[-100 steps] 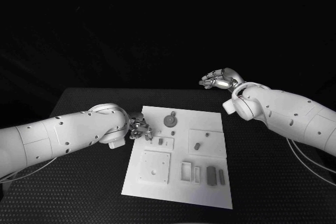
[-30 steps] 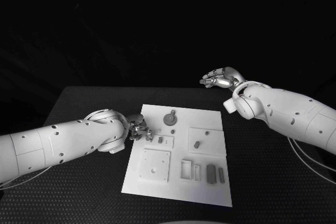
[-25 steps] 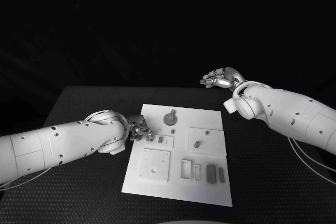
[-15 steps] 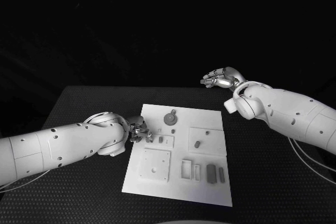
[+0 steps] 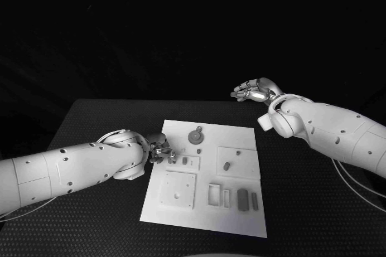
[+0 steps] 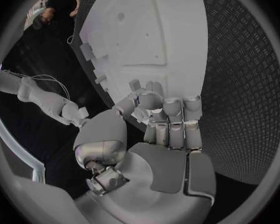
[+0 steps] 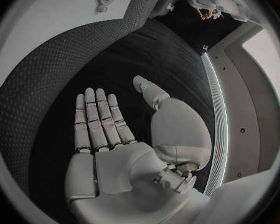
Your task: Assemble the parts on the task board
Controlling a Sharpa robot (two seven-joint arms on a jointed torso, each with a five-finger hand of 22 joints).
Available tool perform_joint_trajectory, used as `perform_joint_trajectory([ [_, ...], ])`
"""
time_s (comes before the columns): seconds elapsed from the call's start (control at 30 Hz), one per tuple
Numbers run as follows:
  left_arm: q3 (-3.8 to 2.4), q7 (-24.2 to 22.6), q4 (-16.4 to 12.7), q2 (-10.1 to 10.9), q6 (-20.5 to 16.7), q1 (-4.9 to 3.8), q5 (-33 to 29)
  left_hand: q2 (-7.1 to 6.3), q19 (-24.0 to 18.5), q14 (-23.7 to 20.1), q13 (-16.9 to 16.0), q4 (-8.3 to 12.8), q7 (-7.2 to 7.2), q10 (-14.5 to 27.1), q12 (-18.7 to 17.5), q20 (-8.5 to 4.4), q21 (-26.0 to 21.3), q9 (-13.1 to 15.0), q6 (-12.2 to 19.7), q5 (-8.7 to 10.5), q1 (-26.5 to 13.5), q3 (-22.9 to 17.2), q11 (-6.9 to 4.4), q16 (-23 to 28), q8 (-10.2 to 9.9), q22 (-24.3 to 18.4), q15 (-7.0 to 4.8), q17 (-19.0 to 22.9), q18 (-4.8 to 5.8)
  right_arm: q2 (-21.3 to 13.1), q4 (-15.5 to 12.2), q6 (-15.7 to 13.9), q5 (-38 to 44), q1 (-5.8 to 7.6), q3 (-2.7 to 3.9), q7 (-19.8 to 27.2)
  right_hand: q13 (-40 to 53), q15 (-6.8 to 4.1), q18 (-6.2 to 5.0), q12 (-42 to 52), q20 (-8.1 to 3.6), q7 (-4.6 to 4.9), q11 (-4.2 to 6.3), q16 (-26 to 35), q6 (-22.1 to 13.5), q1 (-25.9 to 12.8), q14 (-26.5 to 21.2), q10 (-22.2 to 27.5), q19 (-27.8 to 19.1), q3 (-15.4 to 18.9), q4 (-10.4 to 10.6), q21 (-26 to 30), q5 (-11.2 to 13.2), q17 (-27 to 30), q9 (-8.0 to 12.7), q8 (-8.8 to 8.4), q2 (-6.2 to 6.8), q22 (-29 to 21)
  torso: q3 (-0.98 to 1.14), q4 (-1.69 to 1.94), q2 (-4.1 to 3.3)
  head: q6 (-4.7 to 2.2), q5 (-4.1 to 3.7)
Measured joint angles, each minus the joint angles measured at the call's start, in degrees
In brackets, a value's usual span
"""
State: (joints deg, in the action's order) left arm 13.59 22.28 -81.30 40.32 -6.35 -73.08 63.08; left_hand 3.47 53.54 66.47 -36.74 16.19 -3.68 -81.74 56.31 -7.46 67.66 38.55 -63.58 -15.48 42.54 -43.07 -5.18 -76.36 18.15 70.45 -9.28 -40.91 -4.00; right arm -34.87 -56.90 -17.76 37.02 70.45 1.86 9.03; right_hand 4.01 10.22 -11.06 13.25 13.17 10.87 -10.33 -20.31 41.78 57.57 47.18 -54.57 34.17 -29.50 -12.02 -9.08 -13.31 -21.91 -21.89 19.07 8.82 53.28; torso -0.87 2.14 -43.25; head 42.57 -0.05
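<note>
Left hand [image 5: 160, 148] curls at the task board's [image 5: 233, 218] left edge, grasp unclear; right hand [image 5: 254, 90] hovers released, far right. Loose parts [image 5: 242, 200] remain, so assembly looks early.

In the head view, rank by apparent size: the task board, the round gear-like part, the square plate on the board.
1. Task board
2. Square plate
3. Round gear-like part, though it lies farther from the camera, which shrinks it.

White task board [image 5: 241, 212] with grey parts [image 5: 243, 200] on a black, diamond-textured table [image 5: 96, 223]
</note>
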Motion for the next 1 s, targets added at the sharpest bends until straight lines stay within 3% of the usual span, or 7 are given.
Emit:
perform_joint_trajectory([
  [1.0, -0.02, -0.2, -0.2, 0.1, -1.5, 0.31, 0.3, 0.09, 0.2, 0.2, 0.0, -0.1, 0.15, 0.0, 0.5, -0.2, 0.2, 0.0, -0.2, -0.22, -0.1, -0.3, 0.0, 0.0, 0.0, -0.1, 0.18, 0.0, 0.0, -0.1, -0.1, 0.0, 0.0, -0.01, 0.0, 0.0, 0.0, 0.0, 0.0, 0.0, 0.0, 0.0, 0.0, 0.0, 0.0, 0.0, 0.0, 0.0, 0.0, 0.0, 0.0, 0.0, 0.0, 0.1, 0.1, 0.0, 0.0, 0.1, -0.03, 0.02, 0.0, -0.07, 0.05],
])
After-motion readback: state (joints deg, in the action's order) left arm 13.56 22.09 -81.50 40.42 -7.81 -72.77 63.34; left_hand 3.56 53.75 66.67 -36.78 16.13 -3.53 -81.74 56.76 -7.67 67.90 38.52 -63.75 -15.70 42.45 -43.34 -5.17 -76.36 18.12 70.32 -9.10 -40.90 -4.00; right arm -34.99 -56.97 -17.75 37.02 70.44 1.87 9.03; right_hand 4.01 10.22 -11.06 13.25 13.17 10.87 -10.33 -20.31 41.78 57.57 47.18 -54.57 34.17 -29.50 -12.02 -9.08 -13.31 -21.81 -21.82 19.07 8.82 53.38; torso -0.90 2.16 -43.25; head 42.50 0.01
